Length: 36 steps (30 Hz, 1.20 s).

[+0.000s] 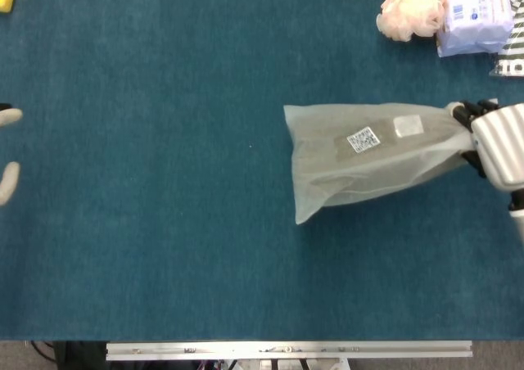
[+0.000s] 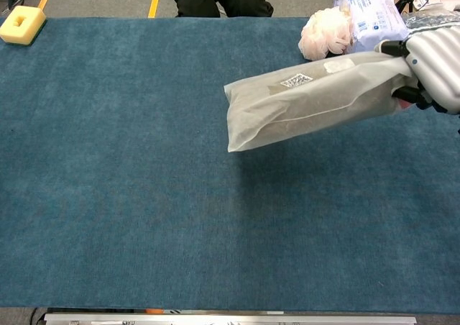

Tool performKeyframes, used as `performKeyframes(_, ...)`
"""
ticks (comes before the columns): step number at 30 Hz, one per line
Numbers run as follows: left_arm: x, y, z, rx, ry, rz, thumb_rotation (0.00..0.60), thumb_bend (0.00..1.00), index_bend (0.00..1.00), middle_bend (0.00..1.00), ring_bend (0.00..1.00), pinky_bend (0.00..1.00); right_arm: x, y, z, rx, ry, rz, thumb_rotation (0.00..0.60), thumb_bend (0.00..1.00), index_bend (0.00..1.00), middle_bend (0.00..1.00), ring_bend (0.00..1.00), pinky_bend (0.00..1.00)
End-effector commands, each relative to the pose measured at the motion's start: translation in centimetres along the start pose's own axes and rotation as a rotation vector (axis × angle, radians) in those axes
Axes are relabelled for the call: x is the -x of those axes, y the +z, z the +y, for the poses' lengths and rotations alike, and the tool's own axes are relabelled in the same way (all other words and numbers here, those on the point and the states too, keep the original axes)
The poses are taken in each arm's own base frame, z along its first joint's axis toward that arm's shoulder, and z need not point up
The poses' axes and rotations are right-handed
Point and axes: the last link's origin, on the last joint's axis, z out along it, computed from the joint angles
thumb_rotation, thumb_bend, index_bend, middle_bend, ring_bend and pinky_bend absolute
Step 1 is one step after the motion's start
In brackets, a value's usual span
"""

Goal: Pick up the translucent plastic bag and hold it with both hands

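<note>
Right robot hand (image 2: 435,65) is gripping the translucent plastic bag (image 2: 309,98) by its gathered end, fingers (image 1: 467,112) wrapped around it, near the right edge of the table (image 2: 129,195). Bag is hanging clear of the blue surface in the chest view, free end drooping toward the table's middle, label (image 1: 363,139) facing up. Left robot hand (image 1: 7,161) is only just showing at the table's left edge in the head view, fingertips apart and holding nothing, well apart from the bag. Yellow sponge (image 2: 22,25) is sitting at the far left corner; a white tissue pack (image 2: 366,16) and pale bundle (image 2: 325,35) at the far right.
</note>
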Motion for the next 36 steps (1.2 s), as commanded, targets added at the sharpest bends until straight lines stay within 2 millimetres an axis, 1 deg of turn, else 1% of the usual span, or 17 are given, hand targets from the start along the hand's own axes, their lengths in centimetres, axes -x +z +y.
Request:
performKeyframes(1, 0.0, 0.8, 0.7, 0.032, 0.002, -0.022, 0.6, 0.43, 0.15, 0.18, 0.14, 0.24, -0.9, 1.1, -0.7, -0.007, 0.023, 0.026, 0.6, 0.97, 0.83, 0.82, 0.86, 1.0)
performKeyframes(6, 0.3, 2.3, 1.9, 0.068, -0.003, -0.056, 0.6, 0.36, 0.08, 0.15, 0.13, 0.24, -1.6, 2.7, -2.5, -0.01, 0.091, 0.052, 0.6, 0.97, 0.83, 0.83, 0.86, 1.0)
performKeyframes(9, 0.5, 2.9, 2.6, 0.08, -0.025, -0.09, 0.6, 0.3, 0.03, 0.12, 0.11, 0.24, -1.6, 3.6, -3.8, -0.015, 0.124, 0.057, 0.6, 0.97, 0.83, 0.83, 0.86, 1.0)
performKeyframes(12, 0.5, 3.2, 3.0, 0.08, -0.061, -0.123, 0.6, 0.27, 0.0, 0.1, 0.1, 0.24, -1.5, 4.6, -5.0, -0.014, 0.151, 0.063, 0.6, 0.97, 0.83, 0.83, 0.87, 1.0)
performKeyframes(18, 0.7, 3.8, 3.3, 0.085, -0.099, -0.146, 0.6, 0.25, 0.0, 0.0, 0.02, 0.24, -1.4, 6.2, -7.1, -0.005, 0.216, 0.064, 0.6, 0.97, 0.83, 0.83, 0.87, 1.0)
performKeyframes(21, 1.0, 4.2, 3.7, 0.092, -0.127, -0.151, 0.6, 0.25, 0.0, 0.0, 0.0, 0.23, -1.2, 6.7, -8.0, -0.005, 0.239, 0.063, 0.6, 0.97, 0.83, 0.83, 0.86, 1.0)
performKeyframes(26, 1.3, 4.8, 4.7, 0.104, -0.188, -0.175, 0.6, 0.25, 0.0, 0.0, 0.0, 0.23, -1.0, 7.6, -9.6, -0.006, 0.275, 0.067, 0.6, 0.97, 0.83, 0.83, 0.87, 1.0)
performKeyframes(36, 2.2, 6.3, 6.5, 0.14, -0.24, -0.187, 0.6, 0.25, 0.0, 0.0, 0.0, 0.23, 0.0, 9.2, -13.1, -0.013, 0.344, 0.047, 0.6, 0.97, 0.83, 0.83, 0.87, 1.0)
